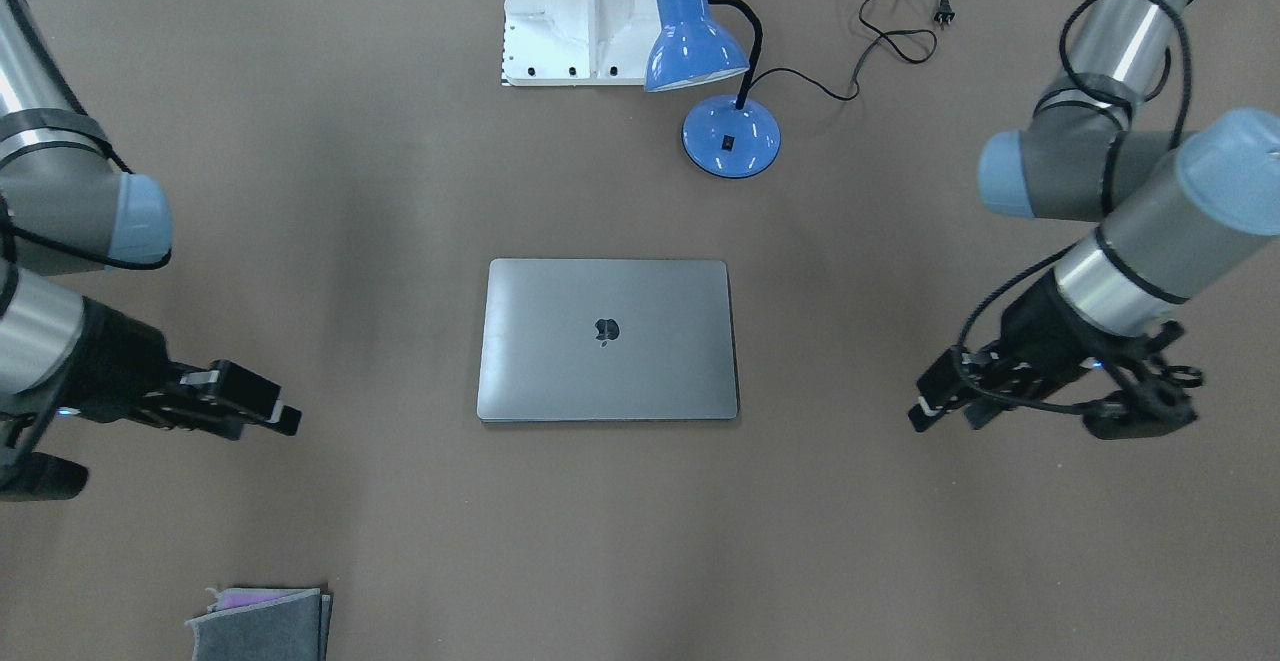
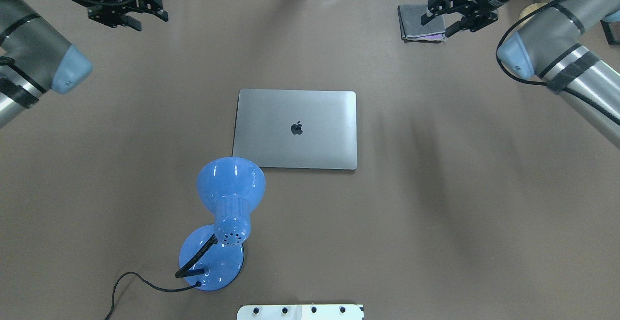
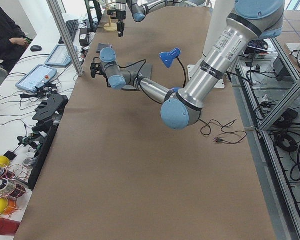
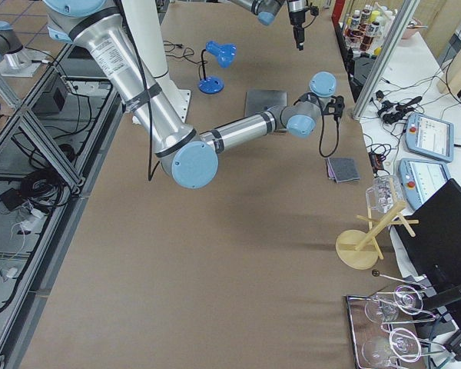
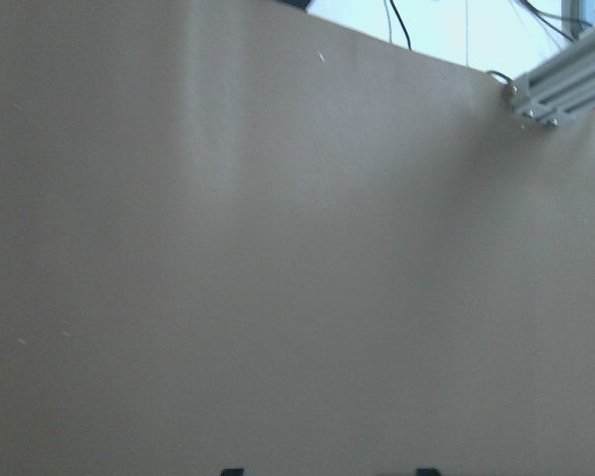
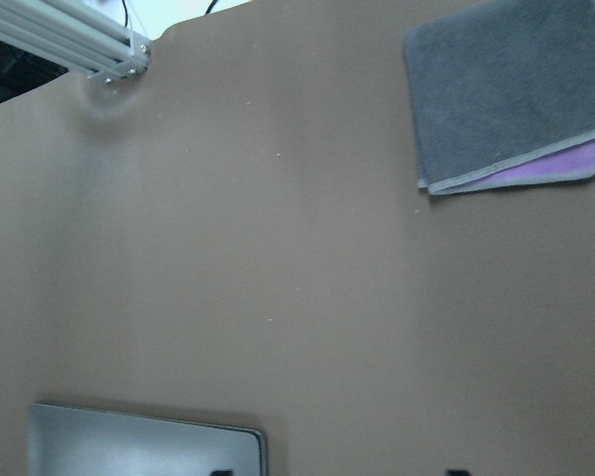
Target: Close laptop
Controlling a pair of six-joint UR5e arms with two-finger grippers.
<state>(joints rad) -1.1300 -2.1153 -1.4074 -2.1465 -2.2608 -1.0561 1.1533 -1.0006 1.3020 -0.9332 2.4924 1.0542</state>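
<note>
The laptop [image 2: 295, 129] lies flat just beyond the lamp [image 2: 230, 199], lid already down, with my left gripper [image 2: 147, 20] and right gripper [image 2: 436, 28] spread empty far past the lamp, so I judge only staying clear remains.

brown table [image 2: 436, 213] lies open around the laptop [image 2: 295, 129]; the blue lamp [image 2: 231, 184] stands near its robot-side left corner.
</note>
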